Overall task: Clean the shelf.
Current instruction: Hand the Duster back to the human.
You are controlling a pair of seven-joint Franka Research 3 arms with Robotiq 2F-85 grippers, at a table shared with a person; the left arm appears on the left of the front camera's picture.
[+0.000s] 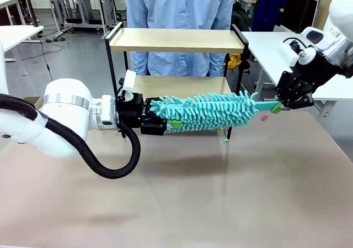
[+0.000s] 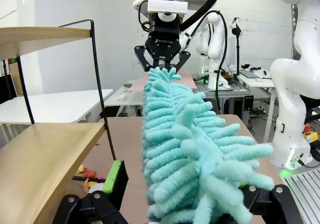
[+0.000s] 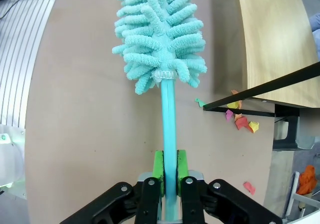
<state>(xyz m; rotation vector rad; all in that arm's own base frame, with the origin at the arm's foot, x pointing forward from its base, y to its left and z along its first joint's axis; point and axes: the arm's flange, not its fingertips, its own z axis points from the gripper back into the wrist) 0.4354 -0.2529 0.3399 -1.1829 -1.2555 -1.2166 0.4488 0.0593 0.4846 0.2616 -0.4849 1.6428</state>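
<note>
Right gripper (image 3: pixel 169 171) is clamping the turquoise handle of the fluffy teal microfiber duster (image 1: pixel 207 111), green pads (image 3: pixel 158 170) tight on it. Left gripper (image 1: pixel 165 121) is straddling the duster's head end, jaws partly closed around the fluff; can't tell if it's actually gripping. Duster is hanging level between both arms, just in front of the two-tier wooden shelf with thin black metal frame (image 1: pixel 176 40) at the table's far edge. Coloured paper scraps (image 3: pixel 241 120) are lying beside the shelf's foot.

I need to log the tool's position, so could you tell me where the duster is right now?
In the front view the duster hangs level above the table in front of the shelf, its handle in the right gripper, its fluffy end between the left gripper's fingers.
</note>
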